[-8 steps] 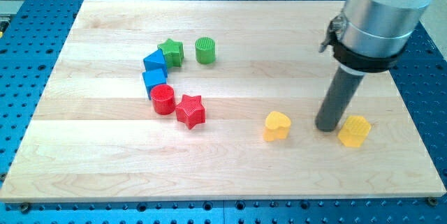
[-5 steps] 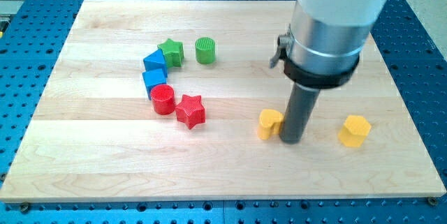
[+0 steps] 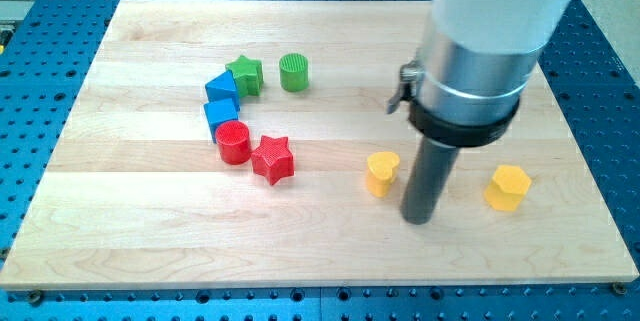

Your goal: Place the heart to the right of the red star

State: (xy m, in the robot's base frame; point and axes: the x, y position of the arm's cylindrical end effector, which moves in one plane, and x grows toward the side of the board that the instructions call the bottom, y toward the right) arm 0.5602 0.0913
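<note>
Your tip, a bare rod with no jaws to open or close, stands just right of and nearer than the small yellow plastic heart, with the red plastic star farther left across the wooden board.

Your wood board carries 8 blocks. Yellow heart sits right of red star, apart. Others lie btwn top left & right side.

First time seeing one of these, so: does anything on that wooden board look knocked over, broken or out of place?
Nothing stands out. All the blocks sit flat and whole on the board. My tip rests just right of and below the yellow heart, which lies well right of the red star.
</note>
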